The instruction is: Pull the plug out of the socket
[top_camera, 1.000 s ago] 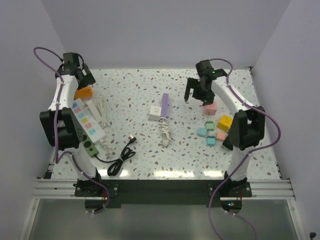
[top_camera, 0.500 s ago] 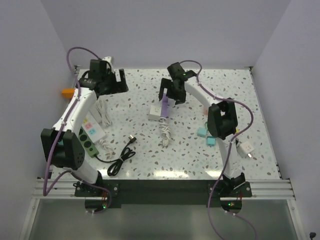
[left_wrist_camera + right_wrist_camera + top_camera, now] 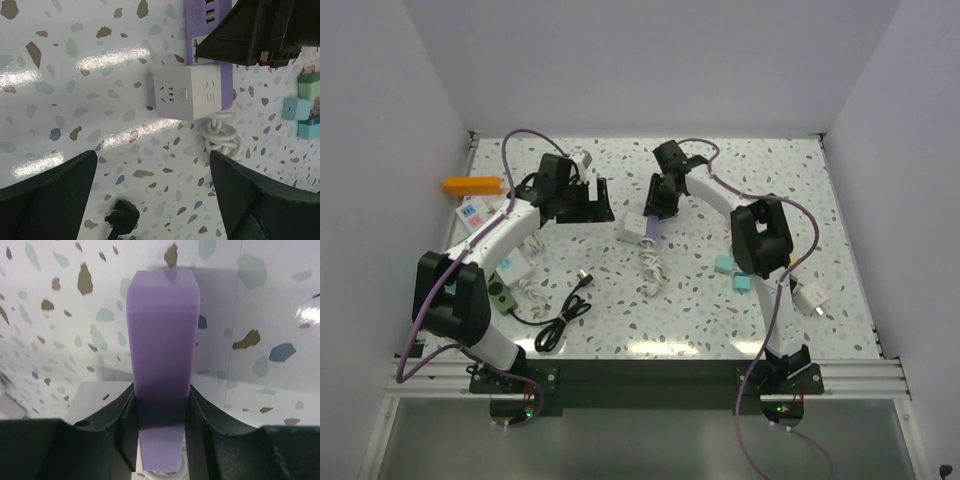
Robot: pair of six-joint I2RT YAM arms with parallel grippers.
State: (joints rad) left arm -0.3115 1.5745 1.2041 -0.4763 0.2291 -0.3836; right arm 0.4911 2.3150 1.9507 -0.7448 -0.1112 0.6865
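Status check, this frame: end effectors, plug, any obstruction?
Right end effector shut on purple power strip. Left end effector open above white adapter. Adapter sits against strip, not pulled yet. Nothing blocking it.

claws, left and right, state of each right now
Left claw: open, holding nothing.
Right claw: closed on the purple power strip.

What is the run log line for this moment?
right pincer: shut on purple power strip | left pincer: open, hovering near white cube adapter | adapter against strip, not yet pulled apart
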